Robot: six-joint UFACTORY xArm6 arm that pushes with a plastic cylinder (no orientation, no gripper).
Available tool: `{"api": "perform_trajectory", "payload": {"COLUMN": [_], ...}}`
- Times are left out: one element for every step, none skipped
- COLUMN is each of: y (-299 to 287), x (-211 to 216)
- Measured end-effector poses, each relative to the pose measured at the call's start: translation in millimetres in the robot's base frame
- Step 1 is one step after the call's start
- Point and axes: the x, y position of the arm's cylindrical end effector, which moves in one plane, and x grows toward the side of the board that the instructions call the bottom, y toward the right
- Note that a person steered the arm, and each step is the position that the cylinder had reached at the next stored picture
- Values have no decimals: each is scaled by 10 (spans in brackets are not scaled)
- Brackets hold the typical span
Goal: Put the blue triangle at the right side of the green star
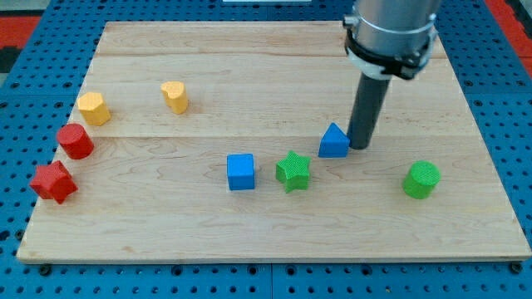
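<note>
The blue triangle [333,141] sits on the wooden board, up and to the right of the green star [293,171], a small gap apart from it. My tip [361,147] is on the board just right of the blue triangle, touching or nearly touching its right side. The dark rod rises from the tip to the grey arm at the view's top.
A blue cube [241,172] lies left of the green star. A green cylinder [421,179] stands at the right. A yellow heart [175,96], a yellow hexagon [94,109], a red cylinder [76,141] and a red star [53,182] are at the left. Board edge [266,256] at the bottom.
</note>
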Motion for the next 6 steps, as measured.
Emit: {"api": "perform_trajectory", "payload": {"y": [143,76,-237,-325,-306,-281], "x": [-234,-669,-597,-255,162,166]}}
